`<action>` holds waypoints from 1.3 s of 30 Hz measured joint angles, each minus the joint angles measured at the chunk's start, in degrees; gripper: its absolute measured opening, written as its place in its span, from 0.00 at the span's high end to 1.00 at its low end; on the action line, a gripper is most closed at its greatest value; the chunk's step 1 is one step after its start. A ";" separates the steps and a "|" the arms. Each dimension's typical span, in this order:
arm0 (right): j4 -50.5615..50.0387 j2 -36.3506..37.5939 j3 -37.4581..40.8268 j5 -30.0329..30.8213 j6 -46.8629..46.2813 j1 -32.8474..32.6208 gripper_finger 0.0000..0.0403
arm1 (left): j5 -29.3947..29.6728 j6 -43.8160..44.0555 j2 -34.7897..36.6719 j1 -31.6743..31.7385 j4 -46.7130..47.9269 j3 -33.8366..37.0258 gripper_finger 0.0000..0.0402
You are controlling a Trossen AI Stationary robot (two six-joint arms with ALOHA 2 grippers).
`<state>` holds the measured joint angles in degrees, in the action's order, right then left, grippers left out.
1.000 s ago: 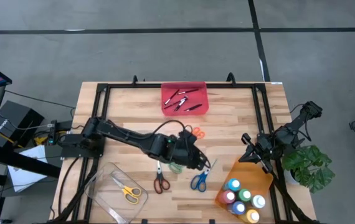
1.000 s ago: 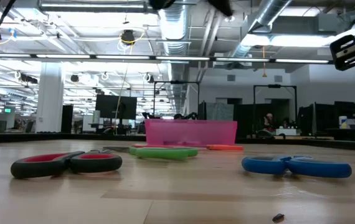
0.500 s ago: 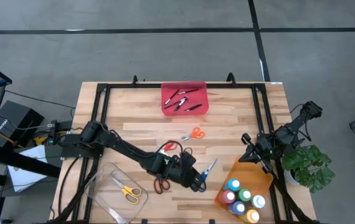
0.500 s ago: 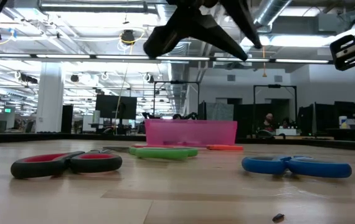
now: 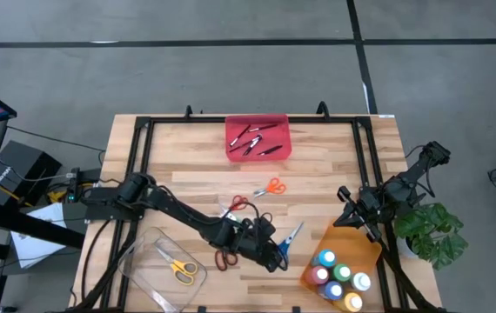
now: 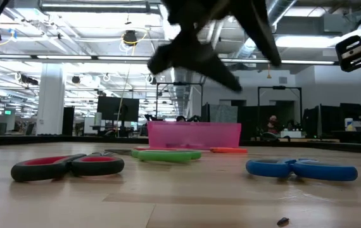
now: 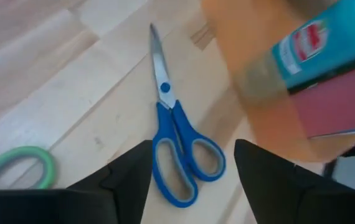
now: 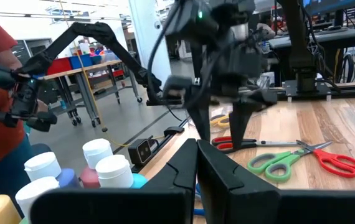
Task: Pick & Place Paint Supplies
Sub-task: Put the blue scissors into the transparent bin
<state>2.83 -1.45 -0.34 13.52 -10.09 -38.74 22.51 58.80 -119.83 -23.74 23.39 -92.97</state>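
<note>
Seen from above, a clear tray [image 5: 157, 261] at the lower left of the wooden surface [image 5: 187, 165] holds yellow-handled scissors [image 5: 178, 268]. To its right the left arm reaches low across the frame, its left tool [image 5: 276, 252] hanging over the blue-handled scissors [image 5: 281, 245], fingers apart with nothing between them. Red-handled scissors [image 5: 224, 258] lie just left of it, and orange-handled scissors [image 5: 271, 187] sit higher, near centre. At top centre a red tray [image 5: 258, 137] carries thin dark sticks [image 5: 253, 139]. At lower right an orange tray [image 5: 345, 248] holds white-capped paint bottles [image 5: 340, 278]; beside it the right tool [image 5: 352, 216] waits with fingers together.

The left wrist view shows the blue-handled scissors [image 7: 177, 155] lying flat, blades closed, framed between that tool's spread fingers [image 7: 127, 177], with a green handle loop [image 7: 17, 168] at its lower left edge. The low view alone puts green-handled scissors [image 6: 166, 154] in front of the pink-looking tray [image 6: 194, 135], and the right wrist view shows them crossed with a red pair [image 8: 330, 158].

A second ago the left tool was shut and farther up the surface, over the green pair; since then it has swung toward the lower edge and spread its fingers. The right arm has not moved.

Beyond the light wood planks lies a bare grey floor; the low view looks into an open workshop with ducts and strip lights, and a person in a red shirt [image 8: 0, 93] stands at the right wrist view's left edge.
</note>
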 joint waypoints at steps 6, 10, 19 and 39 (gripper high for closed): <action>0.00 0.01 -0.01 0.01 -0.01 0.01 0.98 | -0.67 0.14 -4.68 -0.77 -0.45 0.01 0.50; 0.00 0.00 -0.01 0.01 -0.02 0.02 0.98 | -3.02 0.18 -7.08 -0.95 -0.39 0.07 0.54; 0.00 0.00 -0.01 0.00 -0.02 0.00 0.98 | -3.93 0.05 -8.66 -0.57 -0.34 0.01 0.63; 0.00 0.02 -0.02 0.00 -0.01 0.01 0.98 | -2.72 -0.02 -10.51 -0.71 2.08 -0.20 0.92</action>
<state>2.83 -1.43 -0.36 13.52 -10.09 -38.72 19.80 58.78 -130.33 -24.45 25.47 -93.17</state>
